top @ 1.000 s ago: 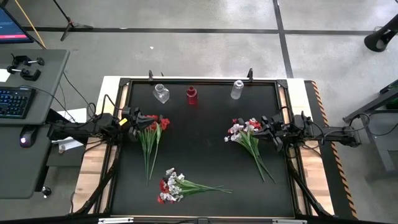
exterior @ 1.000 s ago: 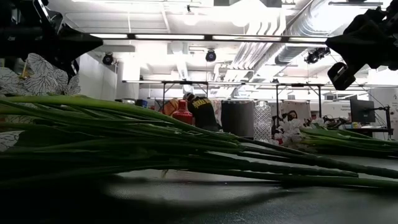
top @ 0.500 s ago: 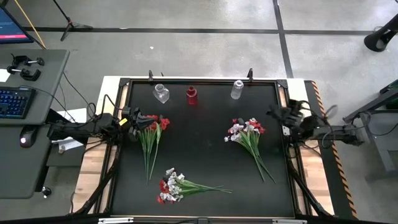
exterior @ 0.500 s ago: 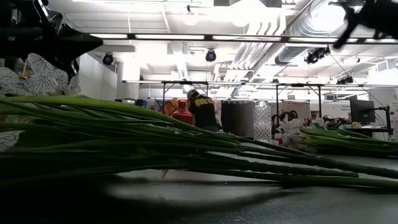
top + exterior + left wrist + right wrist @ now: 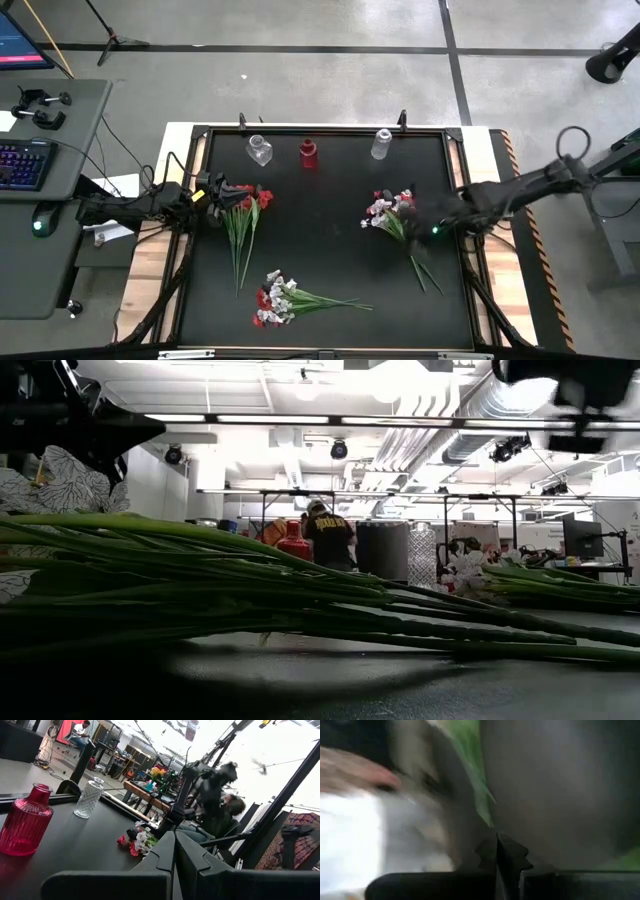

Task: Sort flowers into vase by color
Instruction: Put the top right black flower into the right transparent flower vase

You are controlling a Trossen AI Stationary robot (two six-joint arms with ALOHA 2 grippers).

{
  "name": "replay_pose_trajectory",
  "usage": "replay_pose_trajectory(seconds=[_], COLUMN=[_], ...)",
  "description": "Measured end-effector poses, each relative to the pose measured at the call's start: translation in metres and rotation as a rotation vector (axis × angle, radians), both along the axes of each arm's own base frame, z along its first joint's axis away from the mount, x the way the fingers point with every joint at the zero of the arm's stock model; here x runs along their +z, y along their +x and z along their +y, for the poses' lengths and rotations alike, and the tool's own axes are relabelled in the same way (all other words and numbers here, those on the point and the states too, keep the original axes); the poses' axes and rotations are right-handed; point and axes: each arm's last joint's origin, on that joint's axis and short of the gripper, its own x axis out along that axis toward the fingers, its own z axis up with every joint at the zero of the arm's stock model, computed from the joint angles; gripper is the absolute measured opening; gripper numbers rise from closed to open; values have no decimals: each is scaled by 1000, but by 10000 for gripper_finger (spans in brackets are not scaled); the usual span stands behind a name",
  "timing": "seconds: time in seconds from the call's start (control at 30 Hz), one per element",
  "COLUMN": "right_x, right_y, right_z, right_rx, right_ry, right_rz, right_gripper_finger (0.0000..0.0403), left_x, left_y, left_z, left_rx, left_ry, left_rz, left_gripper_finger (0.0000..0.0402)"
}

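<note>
- The black-topped rectangular table [image 5: 320,190] is the landmark, and nothing lying on it has shifted from a second ago.
- The right arm is the mover: a second ago its gripper sat by the blossoms of the right-hand bunch, half a second ago it had swung out over the table's right rim, and now the right gripper [image 5: 440,226] is back over the mat, just beside that bunch's stems, fingers pressed together and holding nothing.
- The left gripper [image 5: 218,192] has not stirred: it stays near the table's left edge at the blossom end of the left bunch, fingers [image 5: 170,855] closed flat on each other, empty.
- Three bunches of artificial flowers on long thin green stems lie flat on the table: a red-topped one [image 5: 243,215] left of centre, a red-and-white one [image 5: 398,215] right of centre, a red-and-white one [image 5: 290,298] near the front edge.
- Along the table's back edge stand three small vases: a clear ribbed glass vase [image 5: 259,150], a red ribbed glass vase [image 5: 308,153], and a clear glass bottle-shaped vase [image 5: 382,144], all without flowers.
- Beyond the table, a person in a dark top [image 5: 328,540] has moved slightly rightward.
</note>
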Motion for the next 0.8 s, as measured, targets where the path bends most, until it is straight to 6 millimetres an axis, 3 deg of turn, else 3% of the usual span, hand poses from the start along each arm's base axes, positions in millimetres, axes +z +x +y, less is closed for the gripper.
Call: replay_pose_trajectory(seconds=[0.1,0.23,0.33,0.53,0.8], right_x=[-3,-15,-31,-58,-80], right_y=[10,28,40,44,35], right_z=[13,20,11,-23,-48], right_rx=[-51,-192,-245,-371,-432], right_ry=[-75,-181,-182,-168,-170], right_rz=[230,390,464,570,622], right_gripper_finger=[5,36,71,130,137], left_x=[0,0,0,0,0], left_y=[0,0,0,0,0], left_z=[0,0,0,0,0], left_rx=[0,0,0,0,0], left_ry=[0,0,0,0,0], left_rz=[0,0,0,0,0], left_gripper_finger=[0,0,0,0,0])
